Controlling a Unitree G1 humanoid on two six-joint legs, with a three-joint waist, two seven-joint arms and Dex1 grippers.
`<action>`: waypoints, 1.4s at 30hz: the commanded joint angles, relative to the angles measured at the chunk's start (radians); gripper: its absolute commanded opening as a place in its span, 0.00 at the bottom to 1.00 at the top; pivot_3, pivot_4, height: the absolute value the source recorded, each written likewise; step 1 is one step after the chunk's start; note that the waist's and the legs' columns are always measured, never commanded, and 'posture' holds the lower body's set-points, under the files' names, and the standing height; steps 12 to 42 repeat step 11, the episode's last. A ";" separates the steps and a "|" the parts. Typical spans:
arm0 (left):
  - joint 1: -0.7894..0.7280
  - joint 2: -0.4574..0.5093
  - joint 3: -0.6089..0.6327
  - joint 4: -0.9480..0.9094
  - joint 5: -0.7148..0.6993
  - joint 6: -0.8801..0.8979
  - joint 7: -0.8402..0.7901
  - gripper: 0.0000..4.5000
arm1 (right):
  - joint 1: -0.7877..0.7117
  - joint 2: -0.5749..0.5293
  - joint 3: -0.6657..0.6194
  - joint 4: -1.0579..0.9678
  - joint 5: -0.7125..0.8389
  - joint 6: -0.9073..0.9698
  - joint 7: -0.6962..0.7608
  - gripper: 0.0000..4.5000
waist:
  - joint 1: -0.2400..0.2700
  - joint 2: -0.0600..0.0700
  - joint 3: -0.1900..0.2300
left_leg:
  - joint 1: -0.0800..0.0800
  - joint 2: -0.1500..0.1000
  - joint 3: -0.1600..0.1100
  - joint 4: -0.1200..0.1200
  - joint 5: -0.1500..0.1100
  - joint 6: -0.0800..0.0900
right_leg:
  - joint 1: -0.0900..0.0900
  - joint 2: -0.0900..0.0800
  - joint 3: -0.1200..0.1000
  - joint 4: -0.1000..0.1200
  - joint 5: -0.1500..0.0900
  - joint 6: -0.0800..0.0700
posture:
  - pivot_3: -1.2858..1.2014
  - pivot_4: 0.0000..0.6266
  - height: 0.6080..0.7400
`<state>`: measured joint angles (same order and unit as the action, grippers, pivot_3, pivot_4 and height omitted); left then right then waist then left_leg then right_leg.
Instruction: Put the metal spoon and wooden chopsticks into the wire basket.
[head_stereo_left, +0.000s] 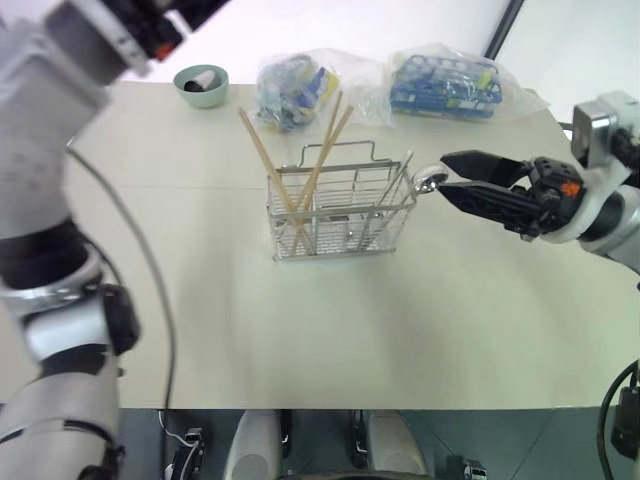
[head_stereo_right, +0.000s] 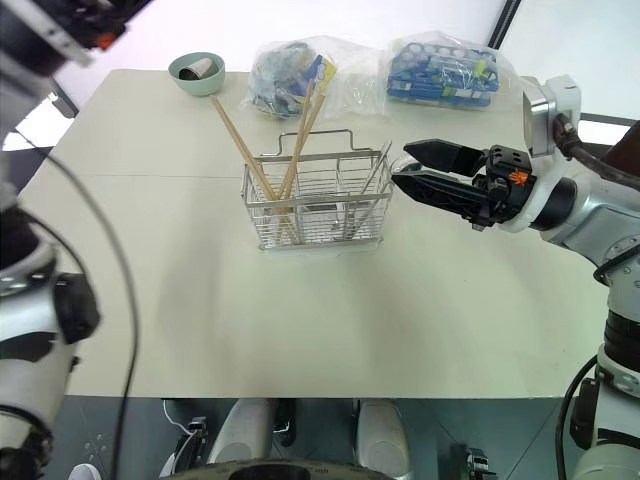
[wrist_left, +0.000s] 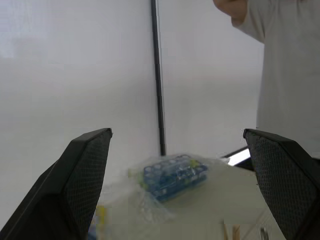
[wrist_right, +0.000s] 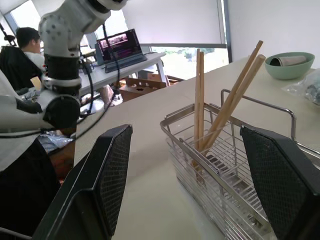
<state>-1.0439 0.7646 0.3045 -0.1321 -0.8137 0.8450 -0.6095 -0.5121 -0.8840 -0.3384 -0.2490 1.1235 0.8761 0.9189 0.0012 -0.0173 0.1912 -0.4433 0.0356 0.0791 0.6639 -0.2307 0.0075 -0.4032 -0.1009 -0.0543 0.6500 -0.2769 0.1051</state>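
Note:
The wire basket stands mid-table. Wooden chopsticks lean upright inside it, their tops fanning out above the rim. The metal spoon rests in the basket's right end, handle down, its shiny bowl poking out over the rim. My right gripper hovers open just right of the basket, its fingertips close to the spoon's bowl; in the right wrist view nothing lies between the fingers. My left gripper is raised high at the left, open and empty, pointing over the table's far edge.
A green bowl sits at the far left of the table. Two plastic bags with blue contents lie behind the basket. A person in a white top stands beyond the table's right side.

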 joint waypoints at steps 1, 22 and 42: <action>0.155 0.271 0.004 0.003 -0.012 0.034 -0.359 0.98 | -0.002 -0.012 -0.017 -0.003 -0.016 -0.028 0.039 0.79 | -0.008 0.000 0.000 | 0.000 0.000 0.001 0.000 0.000 0.000 | -0.001 0.000 0.000 0.000 0.000 0.000 | 0.52 0.24 0.83; 0.458 0.356 0.081 -0.107 0.019 -0.055 -0.420 0.98 | 0.010 -0.006 0.037 0.011 -0.106 -0.071 0.128 0.79 | 0.008 0.000 0.000 | -0.001 0.003 0.001 -0.001 -0.001 0.000 | -0.001 -0.002 0.000 -0.001 -0.001 -0.003 | 0.52 0.24 0.83; 0.458 0.356 0.081 -0.107 0.019 -0.055 -0.420 0.98 | 0.010 -0.006 0.037 0.011 -0.106 -0.071 0.128 0.79 | 0.008 0.000 0.000 | -0.001 0.003 0.001 -0.001 -0.001 0.000 | -0.001 -0.002 0.000 -0.001 -0.001 -0.003 | 0.52 0.24 0.83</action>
